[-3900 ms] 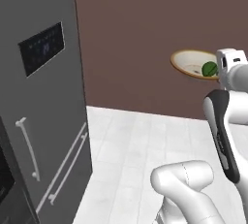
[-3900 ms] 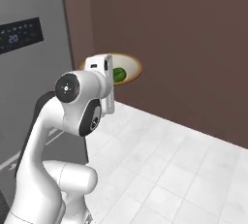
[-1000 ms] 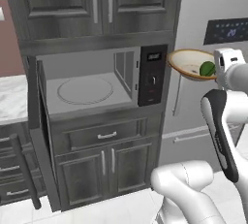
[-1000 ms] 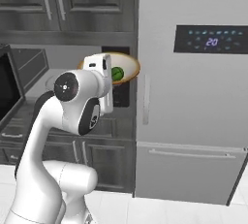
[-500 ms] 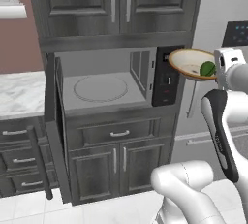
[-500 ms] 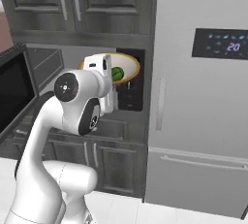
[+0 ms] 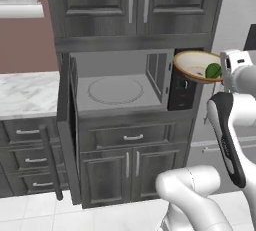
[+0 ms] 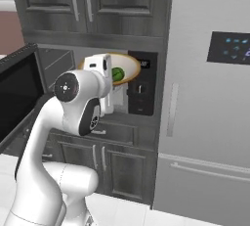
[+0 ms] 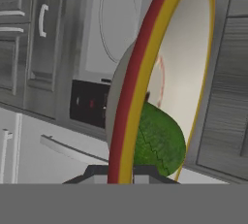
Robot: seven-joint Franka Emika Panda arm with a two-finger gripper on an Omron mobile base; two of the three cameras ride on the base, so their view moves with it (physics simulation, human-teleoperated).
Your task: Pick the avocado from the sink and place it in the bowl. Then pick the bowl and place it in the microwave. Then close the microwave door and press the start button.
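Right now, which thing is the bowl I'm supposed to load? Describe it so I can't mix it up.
Find the open microwave set in the dark grey cabinets. Just right of its cavity, in front of the black control panel, the claw holds the bowl by its rim. Unlike the flat grey turntable inside, it is tan-rimmed, cream within, and carries the green avocado.

One bowl (image 7: 196,66) is in view, and one avocado (image 7: 213,71) lies in it. There is one microwave (image 7: 120,87), with one round turntable (image 7: 115,89) inside and one microwave door (image 7: 69,125) standing open at its left. Above it are two upper cabinet doors (image 7: 130,2). Below it sits one drawer (image 7: 132,136) over two lower cabinet doors (image 7: 131,166). Left of that stand what look like three more drawers (image 7: 30,159), partly hidden by the door. One refrigerator (image 8: 210,98) stands at the right.
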